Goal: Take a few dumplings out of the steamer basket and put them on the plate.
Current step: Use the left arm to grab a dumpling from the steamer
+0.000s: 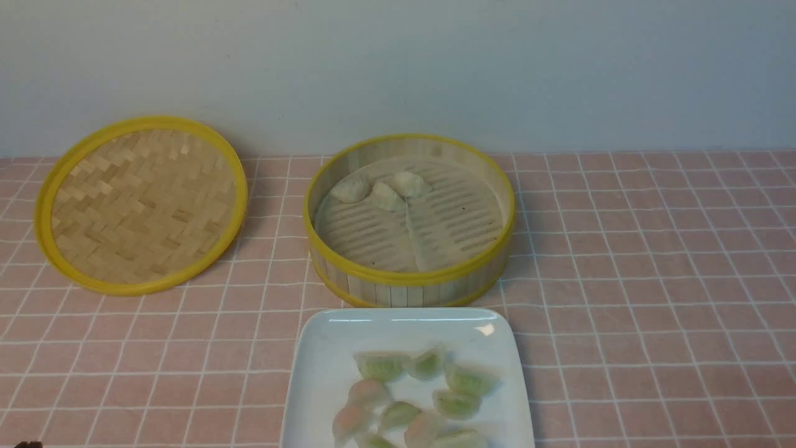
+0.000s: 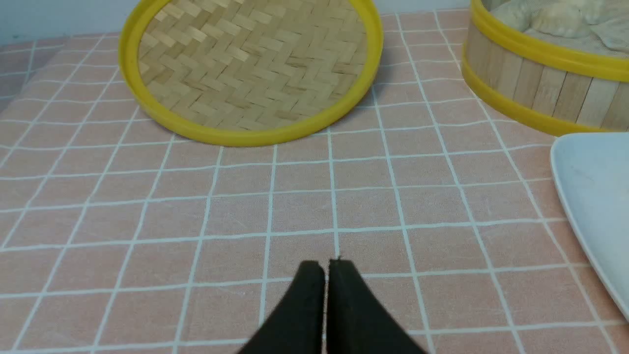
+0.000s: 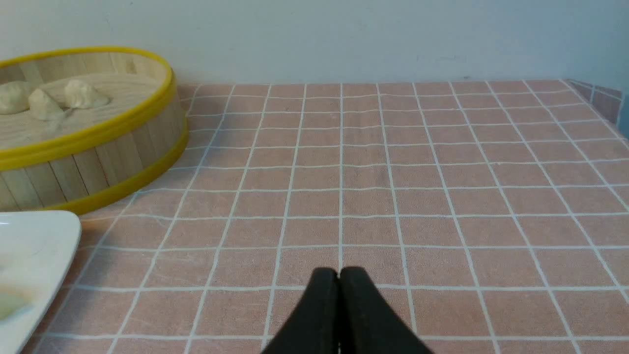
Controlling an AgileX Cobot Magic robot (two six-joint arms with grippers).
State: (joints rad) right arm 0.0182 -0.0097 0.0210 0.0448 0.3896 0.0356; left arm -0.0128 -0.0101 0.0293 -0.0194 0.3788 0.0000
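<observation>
Cream dumplings (image 1: 385, 196) lie in the steamer basket (image 1: 410, 278), centre of the front view. Left pincer (image 2: 326, 265) and right pincer (image 3: 339, 273) are pressed together, empty.

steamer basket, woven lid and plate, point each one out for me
steamer basket (image 1: 398, 294), front view, on its near slat wall
woven lid (image 1: 143, 202), front view, middle of the woven panel
plate (image 1: 323, 361), front view, bare part near its left rim
</observation>
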